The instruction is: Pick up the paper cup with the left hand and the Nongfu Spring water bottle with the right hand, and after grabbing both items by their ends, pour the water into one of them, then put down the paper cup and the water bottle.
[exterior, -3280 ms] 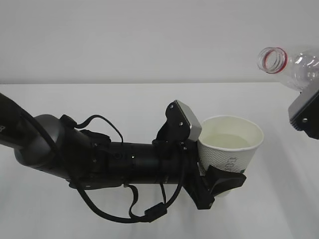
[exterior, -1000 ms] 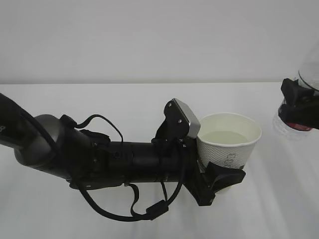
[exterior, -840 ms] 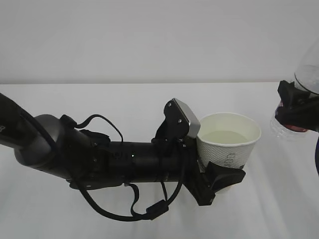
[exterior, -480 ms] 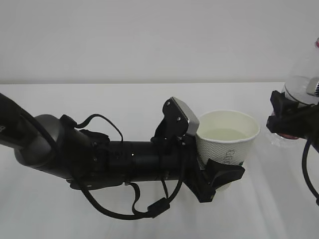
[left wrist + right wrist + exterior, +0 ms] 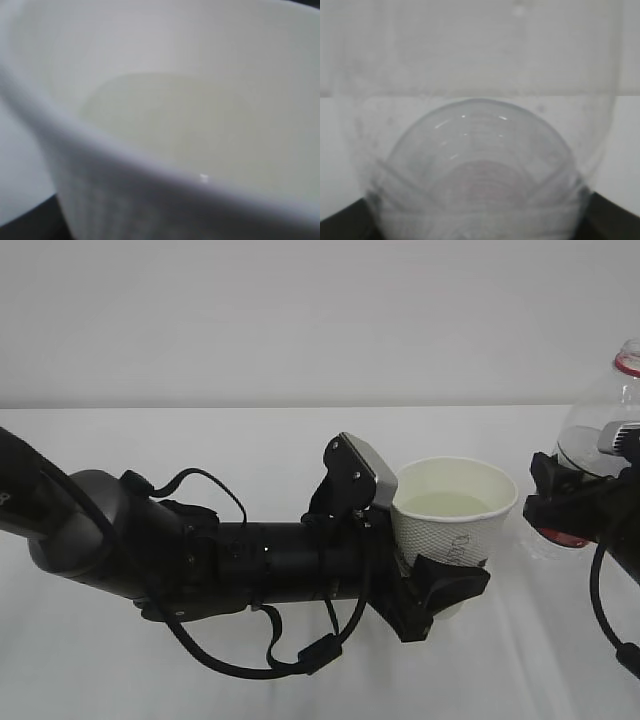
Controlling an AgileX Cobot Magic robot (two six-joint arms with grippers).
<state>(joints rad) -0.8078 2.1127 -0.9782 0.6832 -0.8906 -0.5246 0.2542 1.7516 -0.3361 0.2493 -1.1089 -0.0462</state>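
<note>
Two grips: left hand [image 5: 437,585] clamps paper cup [image 5: 455,523] holding water [image 5: 447,504]; right hand [image 5: 572,502] clamps upright Nongfu Spring water bottle [image 5: 610,435] at frame's right edge. Cup print unreadable.

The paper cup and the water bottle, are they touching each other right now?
Apart. The exterior view shows bare white table between the paper cup and the water bottle, with the cup left of the gap and the bottle at the frame's right edge.
</note>
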